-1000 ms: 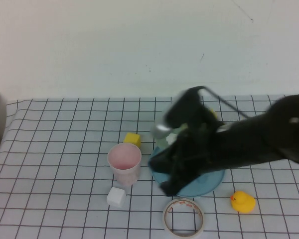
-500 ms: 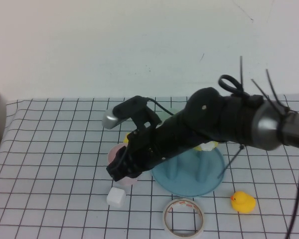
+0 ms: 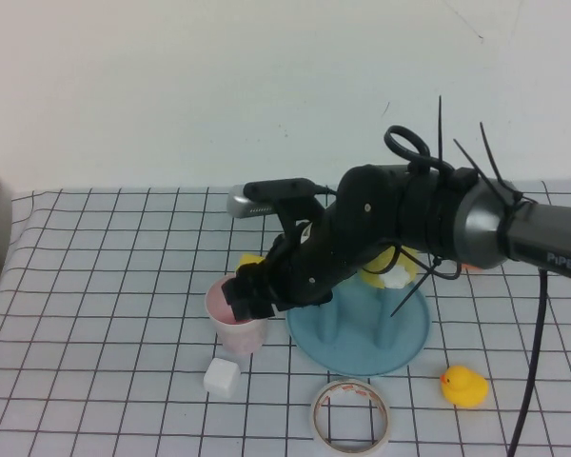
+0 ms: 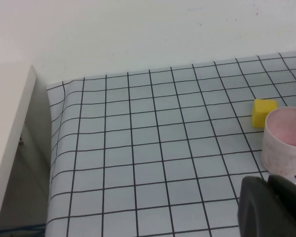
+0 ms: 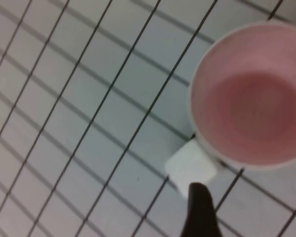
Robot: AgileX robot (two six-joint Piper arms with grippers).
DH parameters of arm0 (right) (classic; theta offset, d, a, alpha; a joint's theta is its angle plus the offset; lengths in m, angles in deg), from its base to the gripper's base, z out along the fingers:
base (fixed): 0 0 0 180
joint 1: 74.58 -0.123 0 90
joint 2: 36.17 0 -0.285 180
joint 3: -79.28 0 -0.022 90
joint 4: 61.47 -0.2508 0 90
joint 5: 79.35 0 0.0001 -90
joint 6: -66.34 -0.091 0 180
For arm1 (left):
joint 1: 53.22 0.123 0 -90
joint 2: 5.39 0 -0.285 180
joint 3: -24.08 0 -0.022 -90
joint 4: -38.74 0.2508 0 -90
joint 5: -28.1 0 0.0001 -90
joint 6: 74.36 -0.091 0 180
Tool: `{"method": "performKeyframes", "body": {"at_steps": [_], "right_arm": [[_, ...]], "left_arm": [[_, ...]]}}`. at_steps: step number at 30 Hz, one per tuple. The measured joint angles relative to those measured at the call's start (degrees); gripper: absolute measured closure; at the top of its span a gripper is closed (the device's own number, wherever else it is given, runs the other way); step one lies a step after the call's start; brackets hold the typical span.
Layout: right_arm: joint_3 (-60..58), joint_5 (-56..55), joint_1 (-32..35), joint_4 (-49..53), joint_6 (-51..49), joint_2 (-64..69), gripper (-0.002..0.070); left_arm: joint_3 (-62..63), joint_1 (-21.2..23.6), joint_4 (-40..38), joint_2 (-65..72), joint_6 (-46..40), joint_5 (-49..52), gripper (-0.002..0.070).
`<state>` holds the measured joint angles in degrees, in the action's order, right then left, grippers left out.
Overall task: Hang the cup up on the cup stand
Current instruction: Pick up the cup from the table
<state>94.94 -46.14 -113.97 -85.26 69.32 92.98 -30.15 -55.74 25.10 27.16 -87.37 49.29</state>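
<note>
Our right pincer point(image 3: 250, 303) has swung from over the cup stand point(image 3: 362, 328) to the cup's point(image 3: 236, 322) rim and spread open, ready to grasp. The cup stands upright on the surface point(image 3: 105, 286), unhung. Our left pincer point(image 4: 271, 207) stays closed, parked.

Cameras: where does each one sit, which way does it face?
High: raised on the robot's side, looking down at the table; right arm reaches over the cup, right gripper above it.
Left wrist: low, looking across the table; left gripper at frame edge.
Right wrist: straight down into the cup.
All three share the cup.
</note>
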Motion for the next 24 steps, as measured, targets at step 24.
{"method": "performKeyframes", "body": {"at_steps": [24], "right_arm": [[0.91, -10.71, 0.14, -3.35, -2.29, 4.84, 0.022]], "left_arm": [[0.0, 0.0, -0.53, 0.0, -0.16, 0.0, 0.0677]]}}
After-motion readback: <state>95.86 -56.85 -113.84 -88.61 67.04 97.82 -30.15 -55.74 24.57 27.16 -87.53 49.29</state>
